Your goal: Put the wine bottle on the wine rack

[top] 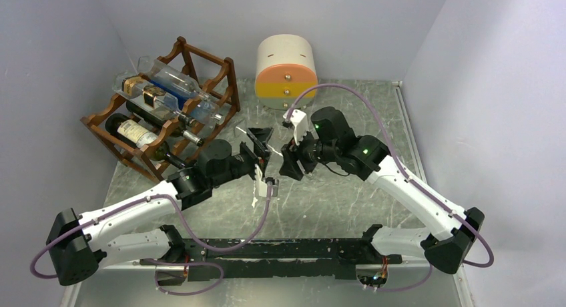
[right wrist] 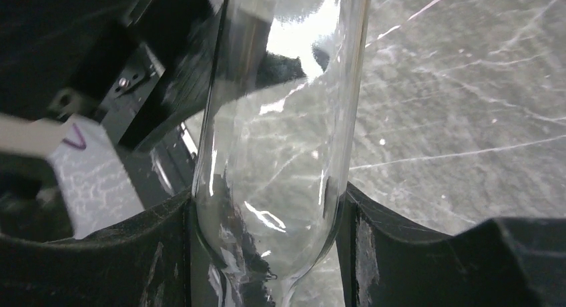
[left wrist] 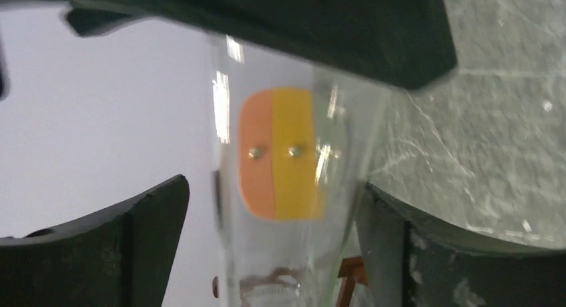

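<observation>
A clear glass wine bottle [right wrist: 287,120] is held above the table between the two grippers. My right gripper [right wrist: 267,195] is shut on it, both fingers pressed on the glass where it narrows. My left gripper [left wrist: 272,187] is open around the same bottle [left wrist: 294,253], with a small gap at its left finger [left wrist: 147,233]. In the top view the grippers meet mid-table, left [top: 261,147] and right [top: 292,161], and the clear bottle is hard to make out. The reddish-brown wine rack [top: 231,87] stands at the back left, left of both grippers.
The rack holds several bottles: a clear one [top: 170,77] on top and dark labelled ones [top: 143,133] lower down. A cream-and-orange drawer box [top: 286,70] stands at the back centre and shows through the glass in the left wrist view [left wrist: 277,160]. Grey walls enclose the table.
</observation>
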Controlling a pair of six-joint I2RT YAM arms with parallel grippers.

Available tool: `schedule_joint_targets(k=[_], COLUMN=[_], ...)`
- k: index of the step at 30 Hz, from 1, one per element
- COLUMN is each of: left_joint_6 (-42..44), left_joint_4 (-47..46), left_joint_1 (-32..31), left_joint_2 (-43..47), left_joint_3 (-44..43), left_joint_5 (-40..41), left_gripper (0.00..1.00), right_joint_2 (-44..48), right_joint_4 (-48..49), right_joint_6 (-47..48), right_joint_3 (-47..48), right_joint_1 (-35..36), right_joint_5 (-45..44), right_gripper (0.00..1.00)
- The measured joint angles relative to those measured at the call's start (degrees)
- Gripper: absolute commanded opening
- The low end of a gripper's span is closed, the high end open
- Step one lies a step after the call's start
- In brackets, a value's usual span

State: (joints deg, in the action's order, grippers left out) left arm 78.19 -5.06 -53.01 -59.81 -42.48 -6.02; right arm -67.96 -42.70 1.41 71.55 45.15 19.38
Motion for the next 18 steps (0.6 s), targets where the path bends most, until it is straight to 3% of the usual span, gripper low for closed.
schedule_joint_targets(k=[13,18], left_joint_6=[-5.2,-13.5], left_joint_4=[-5.0,-8.1], left_joint_1=[-0.9,-0.9], left_joint_2=[3.3,5.3], left_joint_3=[-2.1,-2.1], left_joint_5=[0.2,1.0], left_gripper=[0.95,0.95], right_joint_2=[3.3,4.3], right_joint_4=[6.1,8.3], right_joint_6=[-5.8,-7.7], right_joint_3=[-0.1,-0.4], right_joint_1=[0.5,0.5], right_joint_5=[-16.1,-22.8], right_gripper=[0.0,0.0])
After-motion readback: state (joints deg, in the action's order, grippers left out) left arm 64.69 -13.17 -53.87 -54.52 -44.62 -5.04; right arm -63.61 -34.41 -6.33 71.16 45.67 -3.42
